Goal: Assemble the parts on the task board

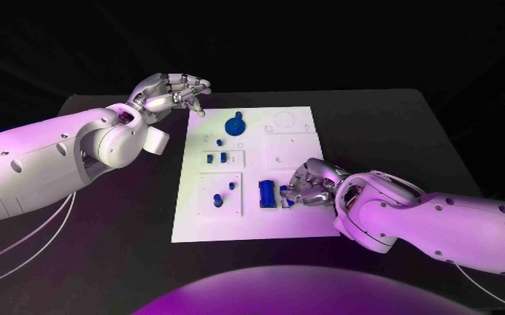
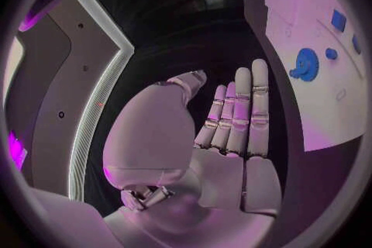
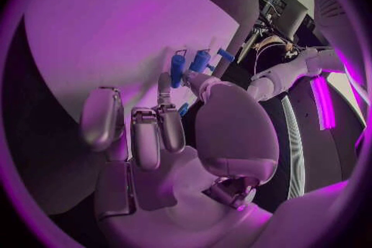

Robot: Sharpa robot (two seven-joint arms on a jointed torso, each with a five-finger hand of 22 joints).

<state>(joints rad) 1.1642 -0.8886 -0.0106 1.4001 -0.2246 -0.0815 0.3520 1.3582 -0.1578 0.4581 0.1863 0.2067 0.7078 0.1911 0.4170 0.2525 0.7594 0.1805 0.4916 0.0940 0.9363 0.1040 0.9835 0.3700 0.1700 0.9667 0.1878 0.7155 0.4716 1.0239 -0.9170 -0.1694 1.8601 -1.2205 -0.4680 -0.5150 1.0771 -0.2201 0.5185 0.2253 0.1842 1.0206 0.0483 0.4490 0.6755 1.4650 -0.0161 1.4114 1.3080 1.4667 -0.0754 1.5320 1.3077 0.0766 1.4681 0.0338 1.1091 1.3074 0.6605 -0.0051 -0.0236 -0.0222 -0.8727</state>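
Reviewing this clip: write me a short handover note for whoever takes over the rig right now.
Left hand: open, holds nothing, raised off the far left corner of the task board.
Right hand: fingers curled down on the board's near right part, at a blue block; a firm hold cannot be told.
Parts: round blue gear at the far end; small blue pegs in the middle left; a peg near left.
Done: several pieces sit on the board. Left: empty outlines on the right side.

Head camera high above the task board [image 1: 252,184] — wrist cameras close behind each hand, all sharing it.
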